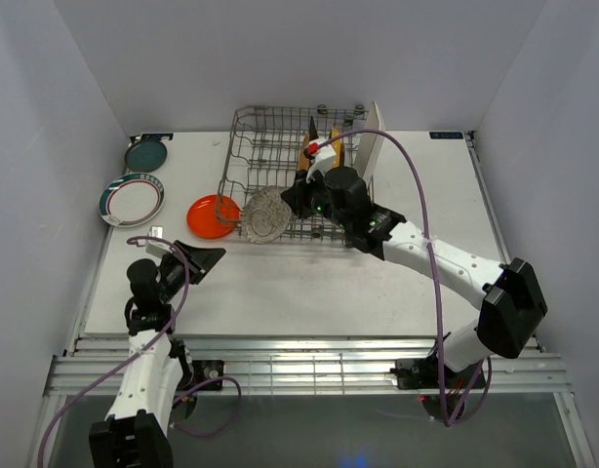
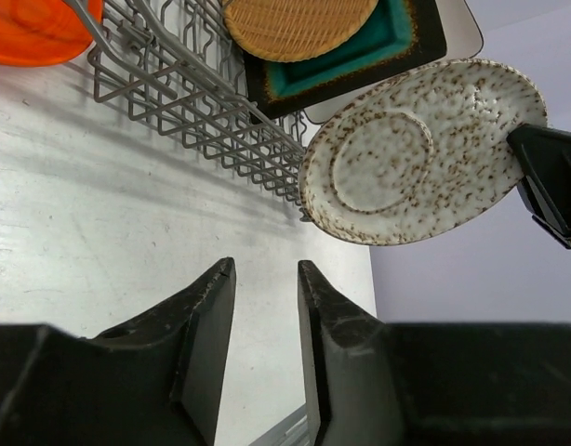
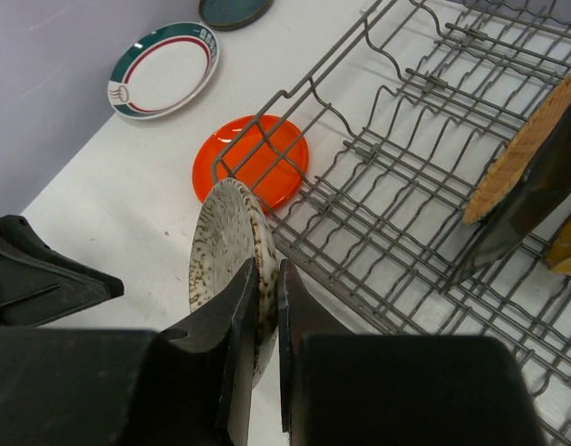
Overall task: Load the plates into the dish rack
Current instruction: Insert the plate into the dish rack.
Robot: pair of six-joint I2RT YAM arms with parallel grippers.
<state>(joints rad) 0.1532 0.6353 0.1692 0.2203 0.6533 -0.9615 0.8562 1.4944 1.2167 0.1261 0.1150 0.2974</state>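
Teal glaze marks the small round plate (image 1: 146, 154) lying flat at the far left of the table (image 1: 309, 283), and just nearer than it lies the white plate with a teal rim (image 1: 132, 199). Nearer the front edge, the left gripper (image 1: 204, 256) hovers low over bare table with its jaws apart and nothing between them. To its right the orange plate (image 1: 213, 215) lies flat, just beside the left wall of the dish rack (image 1: 280, 146). Next comes the speckled grey plate (image 1: 264, 215), held up on edge at the rack's near-left corner. In the right wrist view it seems to sit just outside the front wires, though the overhead view does not settle this. The right gripper (image 3: 264, 283) is clamped on that plate's rim, one finger on each face, with its arm reaching in from the right over the rack's front. Further right, inside the rack, three dishes stand on edge close together among the tines: the wood-tone plate (image 2: 299, 23), the dark square plate with a green centre (image 2: 397, 46) behind it, and the yellow plate (image 1: 335, 141). The white rectangular plate (image 1: 370, 146) stands upright at the rack's far right end; I cannot tell whether it is inside the wire or leaning against it.
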